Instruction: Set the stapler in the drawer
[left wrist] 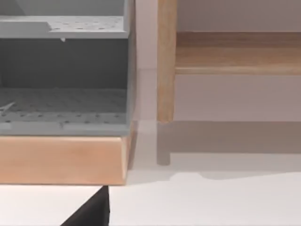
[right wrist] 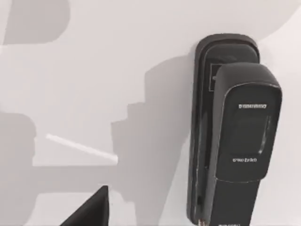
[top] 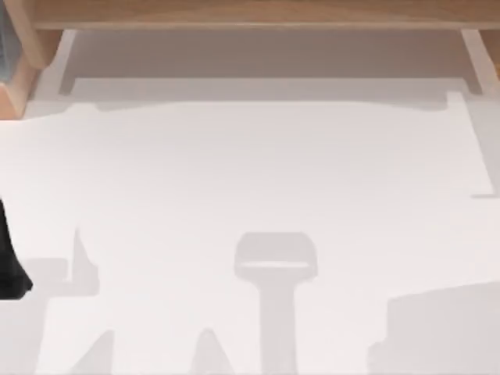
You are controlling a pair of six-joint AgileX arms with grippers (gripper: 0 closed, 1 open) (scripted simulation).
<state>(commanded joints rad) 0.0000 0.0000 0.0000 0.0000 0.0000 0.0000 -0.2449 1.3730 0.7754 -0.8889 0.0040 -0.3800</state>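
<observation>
**Stapler still on the table, drawer not yet reached**

The stapler (right wrist: 233,132) is lying flat on the white table (top: 250,180), seen from the right wrist camera looking straight down on it. It is black, long and narrow, with its hinged top closed on its base and small pale lettering on the cap. Nothing is touching it; bare table is showing all around it, crossed by soft grey shadows.

A dark wedge at the edge of the right wrist view is probably part of the right claw (right wrist: 91,209), hanging above and beside the stapler, apart from it. I cannot tell whether its fingers are wide or narrow. It is holding nothing that I can see.

The left arm is hovering near the wooden cabinet (left wrist: 61,160) at the table's far left. Its camera is facing a grey compartment (left wrist: 63,101) with a perforated floor, framed in light wood, which I am taking to be the drawer. It is looking open and empty. A similar dark wedge is marking the left claw (left wrist: 89,212), and again I cannot tell its spread.

From above, a wooden shelf (top: 250,14) is running along the far edge of the table.

By my judgement the task is barely starting: the stapler is not yet gripped. Grasping, lifting, carrying it across to the drawer and setting it down inside are all still left.
</observation>
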